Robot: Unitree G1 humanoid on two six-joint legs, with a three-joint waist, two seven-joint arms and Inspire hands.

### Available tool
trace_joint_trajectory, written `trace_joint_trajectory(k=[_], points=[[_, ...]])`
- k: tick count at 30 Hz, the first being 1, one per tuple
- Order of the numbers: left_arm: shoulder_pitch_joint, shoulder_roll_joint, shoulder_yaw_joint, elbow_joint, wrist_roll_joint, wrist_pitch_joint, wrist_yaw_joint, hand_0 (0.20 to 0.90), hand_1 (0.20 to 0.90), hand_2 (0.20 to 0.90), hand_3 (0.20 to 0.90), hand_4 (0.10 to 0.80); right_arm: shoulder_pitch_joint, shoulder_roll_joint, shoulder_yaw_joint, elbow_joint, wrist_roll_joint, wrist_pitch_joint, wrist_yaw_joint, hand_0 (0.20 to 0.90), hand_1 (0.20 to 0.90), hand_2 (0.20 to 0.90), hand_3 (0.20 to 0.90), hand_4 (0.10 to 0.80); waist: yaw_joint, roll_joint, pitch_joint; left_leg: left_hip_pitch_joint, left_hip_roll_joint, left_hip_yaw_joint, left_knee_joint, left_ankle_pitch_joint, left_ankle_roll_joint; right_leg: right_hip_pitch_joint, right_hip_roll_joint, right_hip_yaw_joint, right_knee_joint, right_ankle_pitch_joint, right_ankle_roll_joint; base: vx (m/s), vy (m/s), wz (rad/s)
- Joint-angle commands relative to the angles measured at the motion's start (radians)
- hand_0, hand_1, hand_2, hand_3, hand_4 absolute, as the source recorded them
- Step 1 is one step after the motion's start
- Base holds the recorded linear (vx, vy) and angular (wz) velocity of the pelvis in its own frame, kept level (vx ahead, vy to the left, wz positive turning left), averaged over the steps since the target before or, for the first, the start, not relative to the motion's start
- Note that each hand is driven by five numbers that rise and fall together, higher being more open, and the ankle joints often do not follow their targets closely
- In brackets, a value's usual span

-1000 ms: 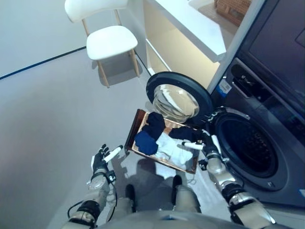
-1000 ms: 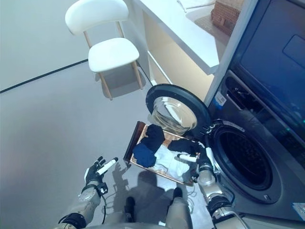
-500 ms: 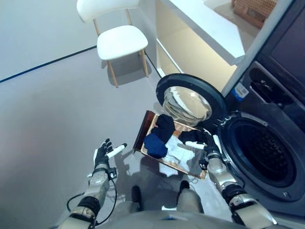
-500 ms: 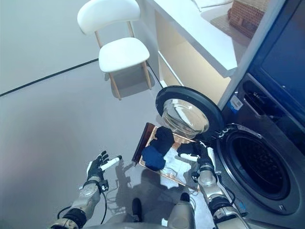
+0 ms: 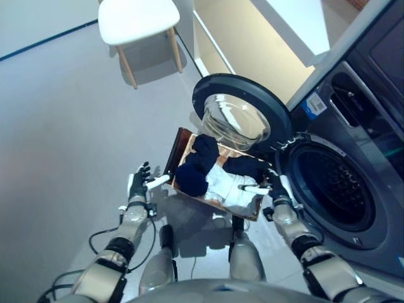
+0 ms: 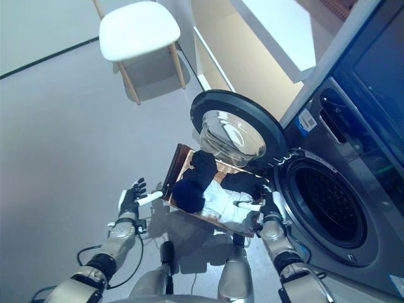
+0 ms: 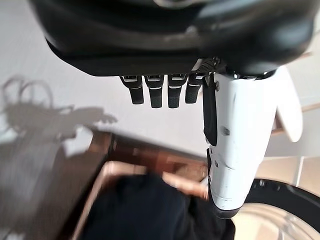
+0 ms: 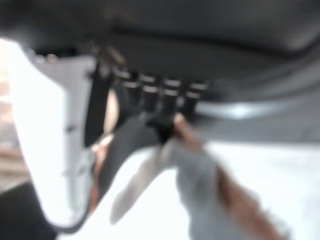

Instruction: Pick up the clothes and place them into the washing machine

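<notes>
A brown basket (image 5: 178, 146) stands on the floor before the washing machine's open drum (image 5: 328, 187). It holds a dark navy garment (image 5: 192, 172), a white one (image 5: 226, 185) and a black one (image 5: 247, 165). My left hand (image 5: 138, 187) is open just left of the basket, its white-covered thumb reaching toward the rim. The left wrist view shows the rim (image 7: 131, 151) and dark cloth (image 7: 145, 212) past the straight fingers. My right hand (image 5: 276, 190) is open at the basket's right end, thumb lying over the white garment (image 8: 200, 195). Neither hand holds cloth.
The machine's round door (image 5: 237, 120) hangs open behind the basket, close to its far edge. A white chair (image 5: 136, 17) stands further back on the grey floor. A pale counter (image 6: 278, 31) runs along the machine's far side.
The camera has tilted down. My left hand is still just left of the basket. The right hand stays at the basket's right end.
</notes>
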Motion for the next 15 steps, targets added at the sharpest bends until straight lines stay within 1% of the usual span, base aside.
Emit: trace_joint_trajectory(k=[1, 2, 5, 6, 7, 10, 12, 15], points=[[-0.046, 0.086, 0.006, -0.136, -0.036, -0.098, 0.017, 0.900, 0.900, 0.900, 0.900, 0.800, -0.115, -0.006, -0.032, 0.037, 0.036, -0.029, -0.060, 0.900, 0.900, 0.900, 0.900, 0.800, 0.035, -0.016, 0.001, -0.019, -0.009, 0.021, 0.000, -0.012, -0.033, -0.042, -0.105, -0.018, 0.082, 0.025, 0.060, -0.074, -0.013, 0.79], [-0.016, 0.087, -0.002, -0.184, -0.040, -0.102, -0.003, 0.900, 0.900, 0.900, 0.900, 0.800, -0.117, -0.015, -0.044, 0.032, 0.044, -0.028, -0.063, 0.900, 0.900, 0.900, 0.900, 0.800, 0.039, -0.005, 0.010, -0.033, 0.000, 0.051, -0.002, -0.003, -0.037, -0.050, -0.114, -0.037, 0.080, 0.022, 0.058, -0.005, -0.001, 0.27], [-0.003, 0.085, 0.002, -0.180, -0.044, -0.101, -0.008, 0.900, 0.900, 0.900, 0.900, 0.800, -0.138, -0.016, -0.054, 0.043, 0.069, -0.033, -0.063, 0.900, 0.900, 0.900, 0.900, 0.800, 0.044, -0.001, 0.016, -0.045, 0.000, 0.054, 0.004, -0.002, -0.037, -0.062, -0.115, -0.036, 0.076, 0.030, 0.058, 0.002, 0.003, 0.05], [0.008, 0.084, 0.006, -0.197, -0.051, -0.101, -0.013, 0.900, 0.900, 0.900, 0.900, 0.800, -0.151, -0.018, -0.067, 0.040, 0.096, -0.041, -0.063, 0.900, 0.900, 0.900, 0.900, 0.800, 0.047, 0.003, 0.022, -0.059, -0.012, 0.052, 0.010, -0.006, -0.032, -0.071, -0.123, -0.035, 0.073, 0.039, 0.061, 0.000, 0.000, 0.00], [0.008, 0.084, 0.006, -0.198, -0.051, -0.101, -0.013, 0.900, 0.900, 0.900, 0.900, 0.800, -0.151, -0.018, -0.067, 0.040, 0.096, -0.041, -0.063, 0.900, 0.900, 0.900, 0.900, 0.800, 0.046, 0.003, 0.021, -0.061, -0.013, 0.052, 0.011, -0.007, -0.031, -0.072, -0.124, -0.035, 0.073, 0.039, 0.062, -0.007, 0.019, 0.08], [0.011, 0.083, 0.008, -0.211, -0.061, -0.102, -0.018, 0.900, 0.900, 0.900, 0.900, 0.800, -0.166, -0.021, -0.079, 0.059, 0.122, -0.042, -0.061, 0.900, 0.900, 0.900, 0.900, 0.800, 0.052, 0.013, 0.034, -0.080, -0.026, 0.047, 0.016, -0.010, -0.031, -0.081, -0.141, -0.040, 0.071, 0.042, 0.066, 0.001, 0.042, 0.11], [0.015, 0.083, 0.002, -0.229, -0.060, -0.100, -0.023, 0.900, 0.900, 0.900, 0.900, 0.800, -0.185, -0.027, -0.073, 0.111, 0.103, -0.020, -0.060, 0.900, 0.900, 0.900, 0.900, 0.800, 0.058, 0.020, 0.039, -0.088, -0.034, 0.045, 0.017, -0.013, -0.032, -0.078, -0.150, -0.047, 0.065, 0.047, 0.070, 0.024, 0.036, 0.15], [0.016, 0.087, -0.002, -0.248, -0.062, -0.100, -0.031, 0.900, 0.900, 0.900, 0.900, 0.800, -0.207, -0.030, -0.074, 0.169, 0.098, -0.003, -0.057, 0.900, 0.900, 0.900, 0.900, 0.800, 0.065, 0.024, 0.043, -0.093, -0.038, 0.041, 0.020, -0.017, -0.031, -0.076, -0.153, -0.051, 0.062, 0.050, 0.072, 0.015, 0.020, 0.08]])
